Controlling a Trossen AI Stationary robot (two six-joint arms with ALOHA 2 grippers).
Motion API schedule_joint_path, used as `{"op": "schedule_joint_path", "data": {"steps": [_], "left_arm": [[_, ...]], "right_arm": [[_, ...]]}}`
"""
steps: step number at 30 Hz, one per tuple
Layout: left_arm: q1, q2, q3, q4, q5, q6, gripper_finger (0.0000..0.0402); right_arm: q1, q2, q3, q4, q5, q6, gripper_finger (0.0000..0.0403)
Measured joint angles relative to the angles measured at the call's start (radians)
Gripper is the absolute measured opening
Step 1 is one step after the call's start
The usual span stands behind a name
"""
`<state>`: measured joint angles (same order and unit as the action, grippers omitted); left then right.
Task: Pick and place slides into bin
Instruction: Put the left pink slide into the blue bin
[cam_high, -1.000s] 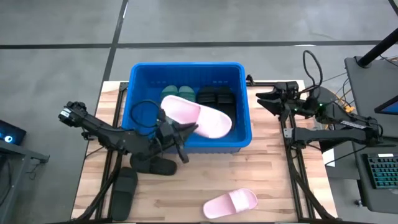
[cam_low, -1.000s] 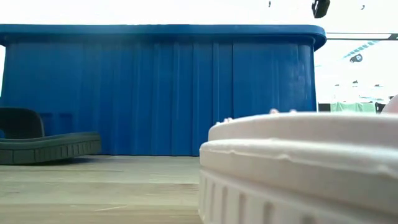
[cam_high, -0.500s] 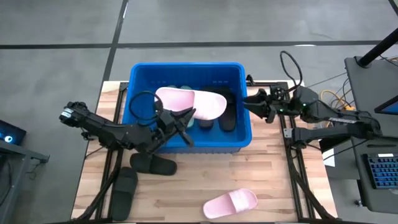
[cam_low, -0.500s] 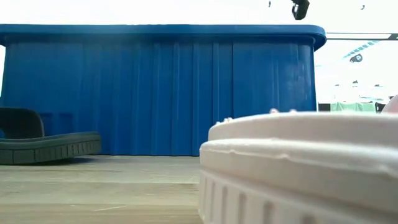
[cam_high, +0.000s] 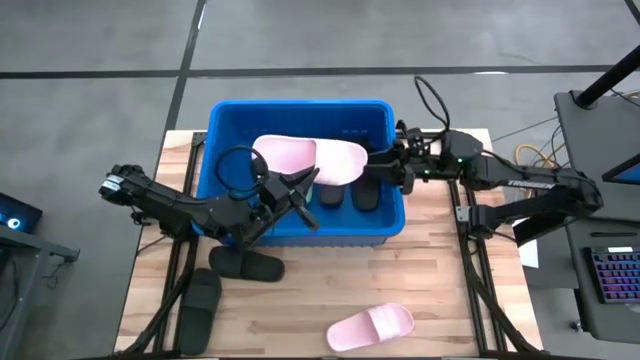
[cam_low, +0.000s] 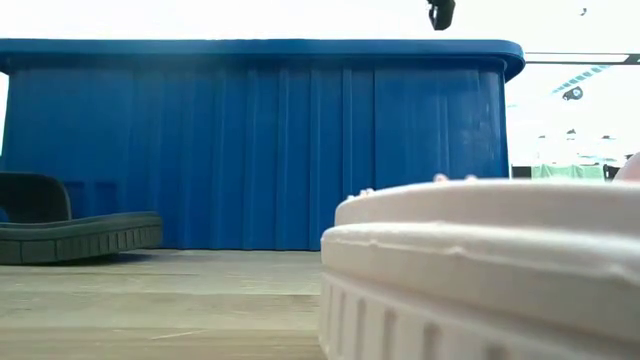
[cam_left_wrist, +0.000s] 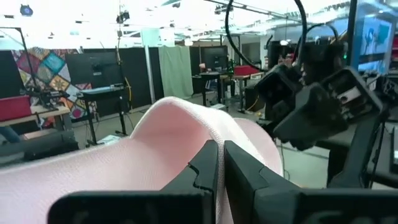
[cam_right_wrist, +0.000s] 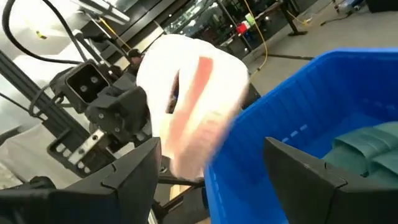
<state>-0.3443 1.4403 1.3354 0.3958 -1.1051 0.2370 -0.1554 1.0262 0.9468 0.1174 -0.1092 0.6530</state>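
My left gripper (cam_high: 308, 182) holds a pale pink slide (cam_high: 310, 160) over the open blue bin (cam_high: 225, 150). In the left wrist view its shut fingers (cam_left_wrist: 205, 171) show on the pink slide (cam_left_wrist: 124, 162). My right gripper (cam_high: 380, 170) reaches in level over the bin's right rim. It is open, and its fingers (cam_right_wrist: 134, 171) stand short of the slide's right end (cam_right_wrist: 193, 93). Two black slides (cam_high: 350, 192) and two green slides (cam_right_wrist: 367, 149) lie on the bin's floor. My left gripper pinches the near edge of the pink slide's strap (cam_left_wrist: 214, 134) between its two shut fingers. The fingers come about level, slanting in from the table's near left. The slide is lifted clear above the bin and lies roughly level, crosswise over it.
On the table near the bin's front wall (cam_low: 260, 150) lie a black slide (cam_high: 247, 263) and a dark slide (cam_high: 200, 305). Another pink slide (cam_high: 370, 325) lies by the near edge, filling the low view (cam_low: 480, 270). The black slide (cam_low: 70, 235) shows there at left.
My left gripper has carried the pink slide from above the bin's near wall toward the far edge, over the bin's middle, and turned it. My right gripper has gone toward the table's left, from beside the bin to over its right rim, close to the slide's end.
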Motion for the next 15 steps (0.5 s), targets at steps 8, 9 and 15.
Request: {"op": "schedule_joint_path", "data": {"steps": [8, 9, 15], "left_arm": [[0.0, 0.0, 0.0, 0.016, 0.0, 0.038, 0.0], [0.0, 0.0, 0.0, 0.016, 0.0, 0.04, 0.0], [0.0, 0.0, 0.0, 0.016, 0.001, 0.05, 0.0]], "right_arm": [[0.0, 0.086, 0.088, -0.012, 0.0, 0.004, 0.0262], [0.0, 0.097, 0.097, -0.014, 0.001, 0.009, 0.0258], [0.001, 0.145, 0.132, -0.061, 0.005, -0.006, 0.0214]]}}
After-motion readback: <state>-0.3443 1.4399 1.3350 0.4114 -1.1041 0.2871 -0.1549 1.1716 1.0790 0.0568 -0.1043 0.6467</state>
